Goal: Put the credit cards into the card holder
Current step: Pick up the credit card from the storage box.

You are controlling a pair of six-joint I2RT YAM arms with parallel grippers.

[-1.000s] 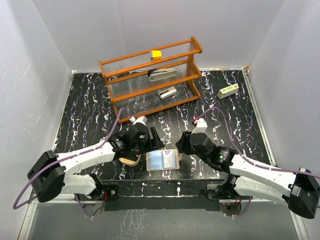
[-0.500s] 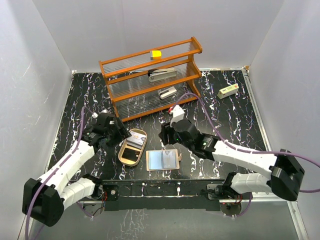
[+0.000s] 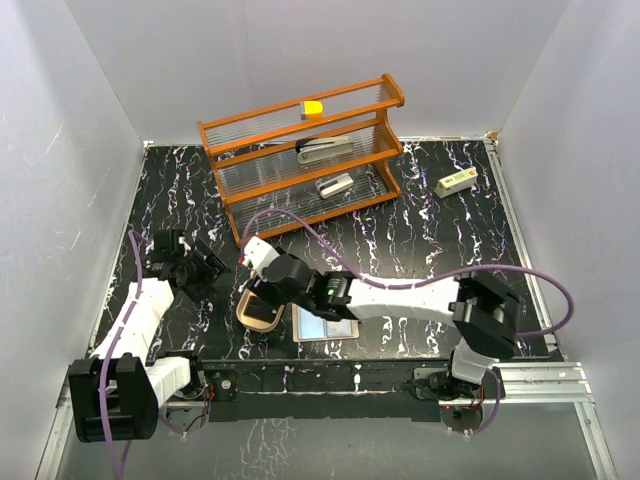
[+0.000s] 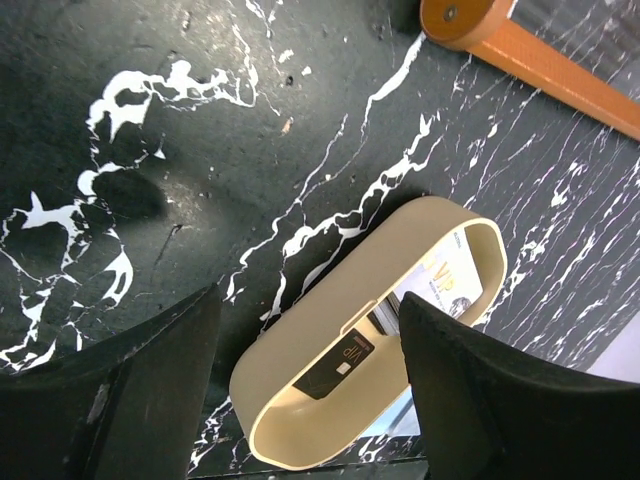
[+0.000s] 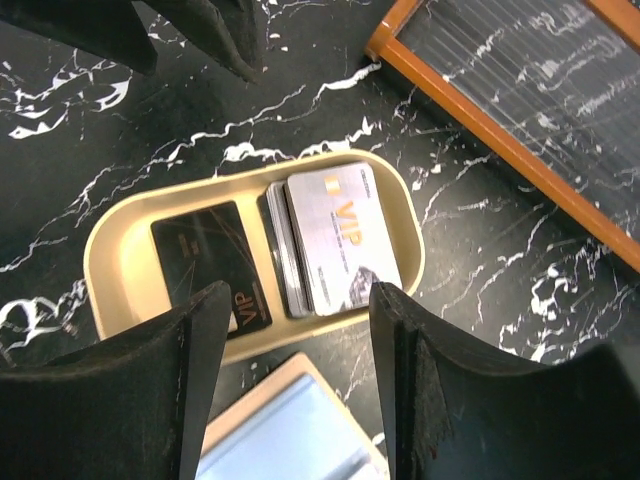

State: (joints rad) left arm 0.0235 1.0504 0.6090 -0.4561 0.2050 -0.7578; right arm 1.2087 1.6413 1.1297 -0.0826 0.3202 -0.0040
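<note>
A tan oval tray lies on the black marbled table. In it lie the credit cards: a black card (image 5: 210,265) and beside it a stack topped by a silver card (image 5: 340,235). My right gripper (image 5: 300,288) hovers open just above the tray's near rim, nothing between its fingers. In the top view the right gripper (image 3: 268,290) covers most of the tray (image 3: 258,318). My left gripper (image 3: 200,268) stands open to the tray's left, apart from it. Its wrist view shows the tray (image 4: 300,370) and the black card (image 4: 340,365) beyond the left gripper (image 4: 310,295).
The card holder, a tan folding wallet (image 3: 325,325), lies just right of the tray. An orange rack (image 3: 300,160) at the back holds two grey staplers (image 3: 325,150) and a yellow block (image 3: 313,108). A small white box (image 3: 455,183) sits at the back right.
The left arm has pulled back to the left, away from the tray. The right arm has swung left across the wallet to above the tray, its jaws wider apart.
</note>
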